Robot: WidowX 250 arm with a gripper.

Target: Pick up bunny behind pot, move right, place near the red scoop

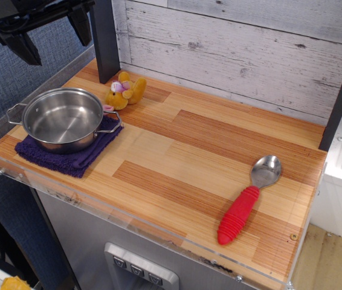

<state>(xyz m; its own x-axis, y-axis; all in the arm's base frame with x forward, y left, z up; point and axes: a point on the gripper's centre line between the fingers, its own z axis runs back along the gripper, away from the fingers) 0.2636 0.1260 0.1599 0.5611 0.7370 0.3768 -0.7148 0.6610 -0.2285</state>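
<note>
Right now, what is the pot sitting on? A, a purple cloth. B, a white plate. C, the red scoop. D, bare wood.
A: the pot rests on a folded purple cloth at the table's left end, while the red scoop lies far off to the right.

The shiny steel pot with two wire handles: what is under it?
A dark purple folded cloth lies under the shiny round steel pot, on the wooden table. The part of the cloth beneath the pot is covered.
</note>
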